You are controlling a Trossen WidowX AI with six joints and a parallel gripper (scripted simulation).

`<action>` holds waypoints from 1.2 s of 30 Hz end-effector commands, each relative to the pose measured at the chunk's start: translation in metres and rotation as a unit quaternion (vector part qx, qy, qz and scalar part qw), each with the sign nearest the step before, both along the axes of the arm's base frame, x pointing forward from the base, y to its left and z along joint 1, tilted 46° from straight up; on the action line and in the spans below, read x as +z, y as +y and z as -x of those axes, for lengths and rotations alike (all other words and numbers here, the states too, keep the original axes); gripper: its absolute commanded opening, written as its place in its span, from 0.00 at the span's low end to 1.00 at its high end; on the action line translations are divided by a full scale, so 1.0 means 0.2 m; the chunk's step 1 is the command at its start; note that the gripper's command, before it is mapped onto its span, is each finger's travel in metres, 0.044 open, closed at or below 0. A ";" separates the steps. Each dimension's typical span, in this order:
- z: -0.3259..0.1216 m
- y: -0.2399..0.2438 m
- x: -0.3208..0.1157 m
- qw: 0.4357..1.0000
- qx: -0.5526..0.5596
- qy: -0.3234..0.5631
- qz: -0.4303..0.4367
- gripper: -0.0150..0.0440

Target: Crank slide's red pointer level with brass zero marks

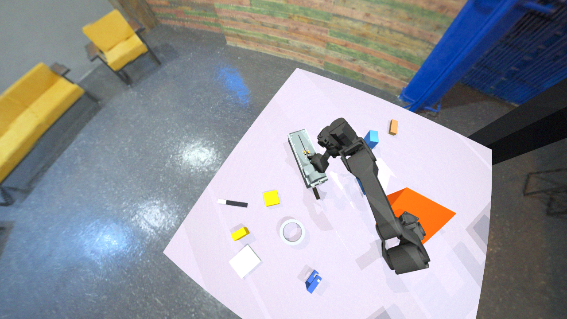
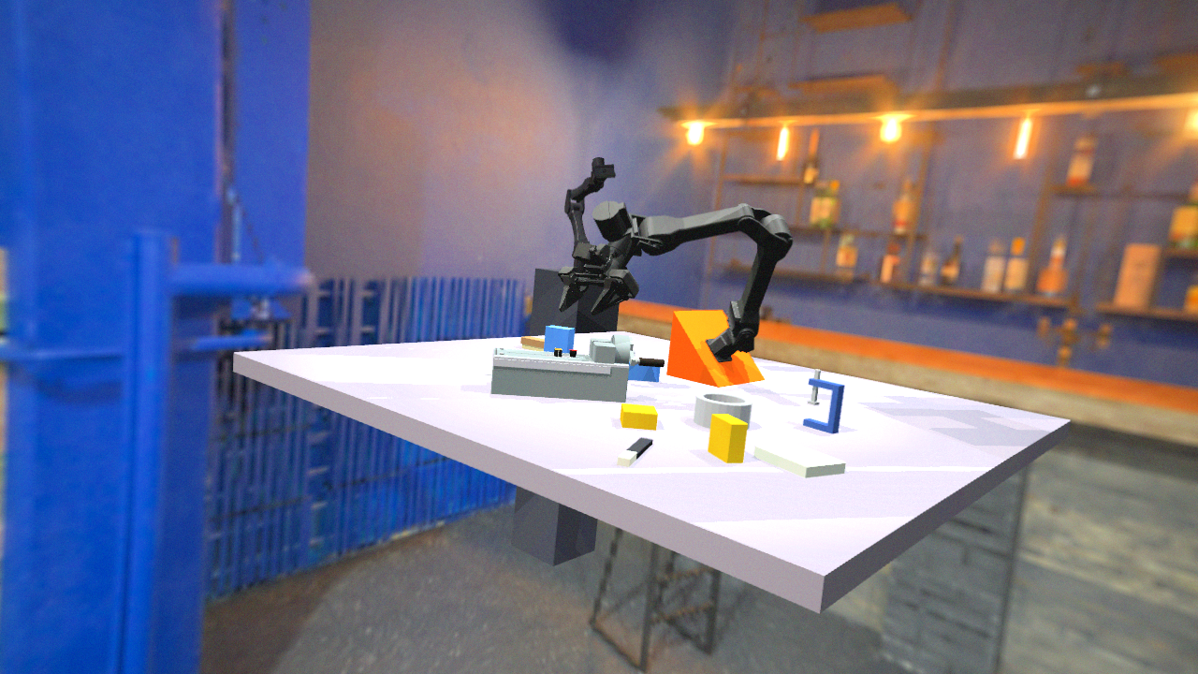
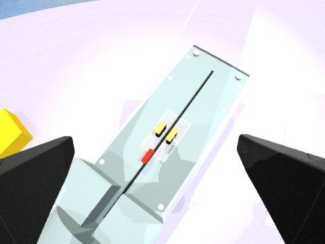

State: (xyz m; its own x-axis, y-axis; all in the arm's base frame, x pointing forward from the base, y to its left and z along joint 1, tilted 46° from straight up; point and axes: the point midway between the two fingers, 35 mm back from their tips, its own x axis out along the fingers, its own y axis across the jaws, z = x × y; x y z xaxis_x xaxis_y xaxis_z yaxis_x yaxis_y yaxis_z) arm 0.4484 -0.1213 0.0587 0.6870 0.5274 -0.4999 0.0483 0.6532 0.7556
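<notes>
The grey crank machine (image 1: 300, 157) (image 2: 557, 381) (image 3: 210, 95) stands on the table, its slotted top facing up. The red pointer (image 2: 573, 353) (image 3: 147, 156) sits in the slot on the crank side of the brass marks, clearly off their level by roughly a pointer's length or more. The left brass mark (image 3: 160, 128) and the right brass mark (image 3: 172, 135) flank the slot. The dark crank handle (image 1: 316, 193) (image 2: 650, 361) sticks out at the machine's end, outside the wrist view. My gripper (image 2: 582, 308) (image 3: 157, 143) is wide open and empty, above the machine, away from the handle. In the top view the arm hides the pointer.
A yellow block (image 1: 271, 198) (image 2: 638, 417) (image 3: 7, 132) and a grey ring (image 1: 281, 231) (image 2: 708, 412) lie near the handle end. A blue block (image 1: 371, 138) (image 2: 559, 337) stands beyond the machine. An orange wedge (image 1: 430, 210) (image 2: 691, 352) is by the arm's base. A blue clamp (image 1: 313, 282) (image 2: 836, 406) stands farther off.
</notes>
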 end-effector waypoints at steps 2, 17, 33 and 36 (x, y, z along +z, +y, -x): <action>0.01 0.06 -0.07 1.000 -0.001 0.007 -0.003 1.00; 0.01 0.06 -0.07 1.000 -0.001 0.007 -0.003 1.00; 0.02 -0.08 0.13 1.000 -0.001 0.017 0.001 1.00; 0.04 -0.02 0.18 0.999 -0.008 0.038 0.009 1.00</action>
State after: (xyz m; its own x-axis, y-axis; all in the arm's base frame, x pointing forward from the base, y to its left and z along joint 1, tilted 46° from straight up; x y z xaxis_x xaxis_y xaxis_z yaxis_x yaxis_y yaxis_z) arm 0.4423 -0.1362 0.0820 0.6646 0.5186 -0.5379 0.0971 0.6539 0.7504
